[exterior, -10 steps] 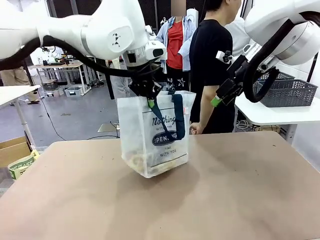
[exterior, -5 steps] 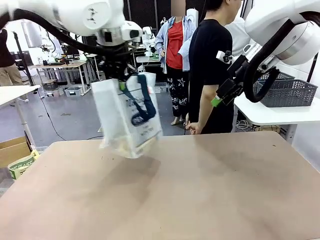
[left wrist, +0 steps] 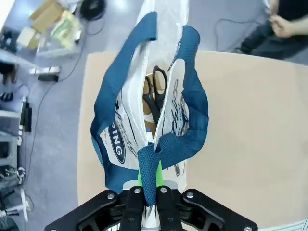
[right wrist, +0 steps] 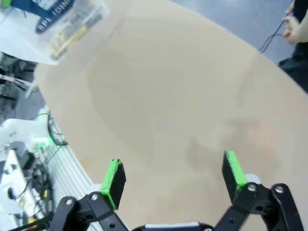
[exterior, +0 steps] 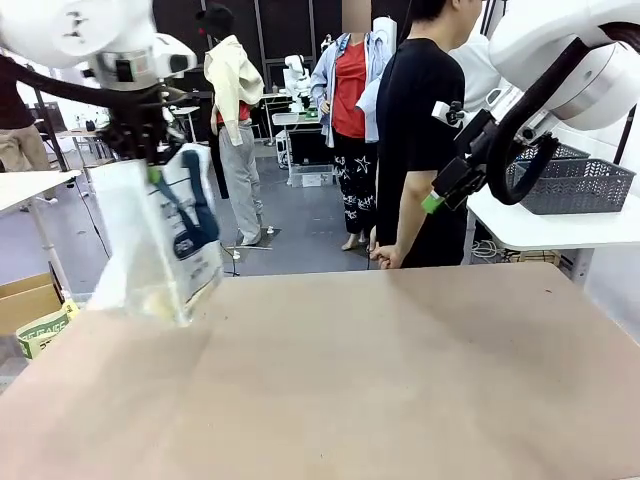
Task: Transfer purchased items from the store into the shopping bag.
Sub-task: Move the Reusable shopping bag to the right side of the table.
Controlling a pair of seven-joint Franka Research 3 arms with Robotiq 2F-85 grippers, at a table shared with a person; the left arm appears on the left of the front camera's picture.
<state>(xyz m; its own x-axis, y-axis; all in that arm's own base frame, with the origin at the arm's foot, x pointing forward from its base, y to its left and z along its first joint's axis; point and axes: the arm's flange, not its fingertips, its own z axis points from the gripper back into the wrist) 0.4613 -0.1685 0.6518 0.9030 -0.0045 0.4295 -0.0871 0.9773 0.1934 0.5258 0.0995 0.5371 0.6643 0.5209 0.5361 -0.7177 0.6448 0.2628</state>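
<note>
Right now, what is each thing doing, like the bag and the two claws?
shopping bag: lifted off the table, hanging by its blue handle, top open.
scissors: inside the bag.
left claw: shut on the handle.
right claw: open, holding nothing, above the table.
basket: on a side table.

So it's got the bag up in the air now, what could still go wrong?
The left gripper pinches just one navy strap of the shopping bag; it could slip from the jaws. The bag hangs tilted near the table's left edge, so a swing might carry it past. Its mouth gapes, and the scissors inside could tip out.
</note>
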